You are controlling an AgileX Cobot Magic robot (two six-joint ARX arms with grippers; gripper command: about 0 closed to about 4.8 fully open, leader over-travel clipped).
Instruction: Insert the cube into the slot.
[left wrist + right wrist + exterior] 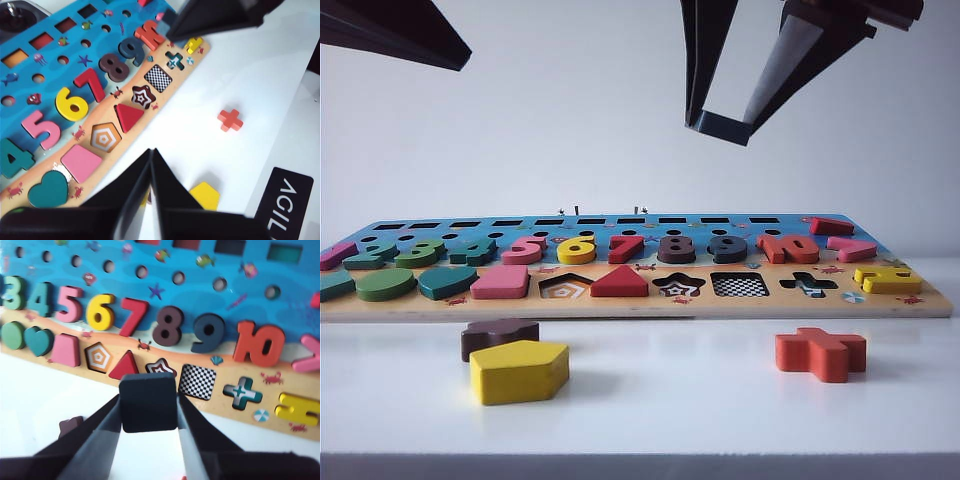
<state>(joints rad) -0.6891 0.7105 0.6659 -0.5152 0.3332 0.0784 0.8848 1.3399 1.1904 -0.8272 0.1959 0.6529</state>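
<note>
The cube is a flat, near-black square block held high above the puzzle board. My right gripper is shut on it, one finger on each side. In the right wrist view the cube sits between the fingers, out in front of the board's near edge. The slot is the square cut-out with a checkerboard floor, between the star and cross cut-outs, and it is empty. My left gripper is shut on nothing, raised over the table left of the board's front.
Loose on the white table in front of the board lie a yellow pentagon, a dark brown lobed block and an orange cross. The star cut-out, cross cut-out and pentagon cut-out are open.
</note>
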